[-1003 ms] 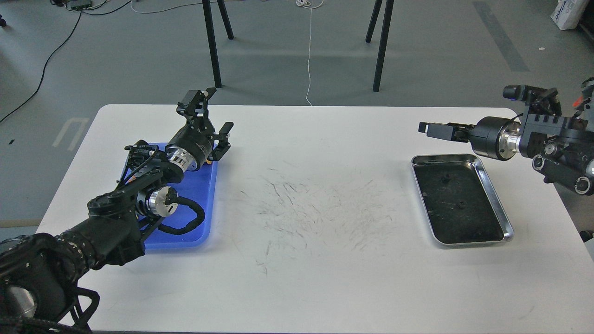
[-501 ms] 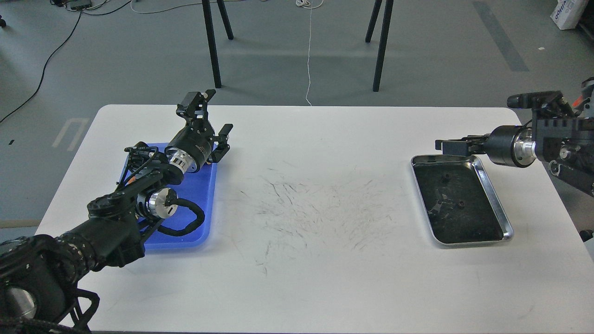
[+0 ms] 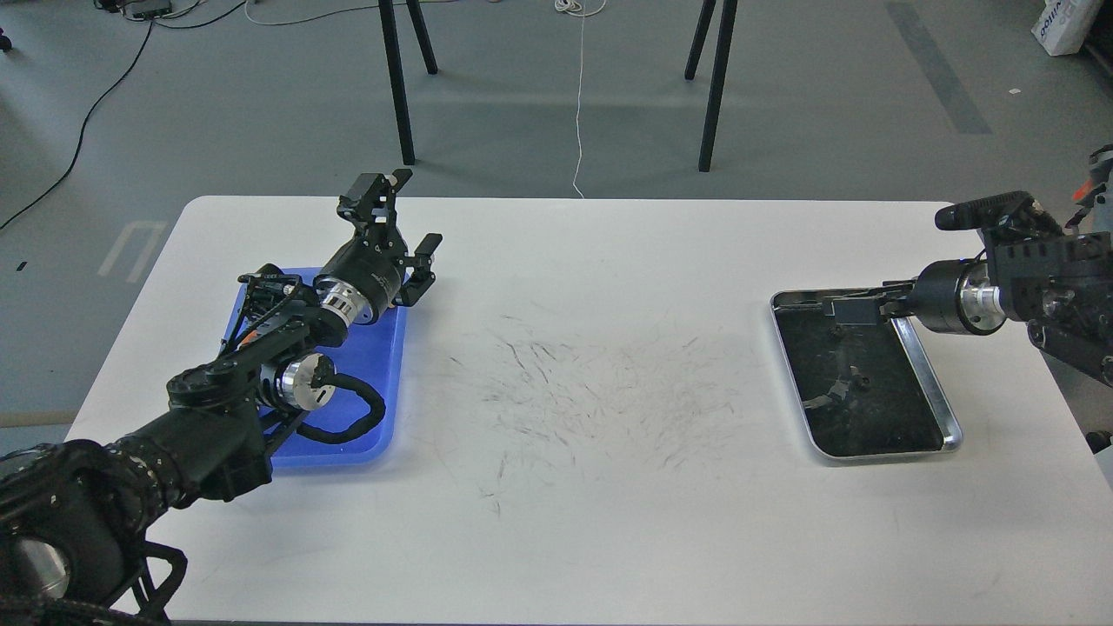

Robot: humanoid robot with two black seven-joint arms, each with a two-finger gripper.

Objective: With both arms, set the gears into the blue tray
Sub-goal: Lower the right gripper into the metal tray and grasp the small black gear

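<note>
The blue tray (image 3: 383, 374) lies on the left of the white table, largely covered by my left arm. My left gripper (image 3: 410, 213) hangs just past the tray's far right corner, open wide with nothing between its fingers. On the right stands a steel tray (image 3: 943, 409) with a dark floor. One small black gear (image 3: 862, 378) shows on that floor, and any other gears are hard to pick out against it. My right gripper (image 3: 845, 310) reaches in from the right, low over the tray's far end. It is dark and seen side-on, so its fingers cannot be told apart.
The table's middle (image 3: 591, 391) carries only dark scuff marks. Black stand legs (image 3: 396, 87) rise from the floor beyond the far edge, with a white cord (image 3: 579, 96) hanging between them.
My right gripper has dropped and pulled back rightward, from beyond the steel tray's far left corner to low over its far end. The left gripper shifted slightly right.
</note>
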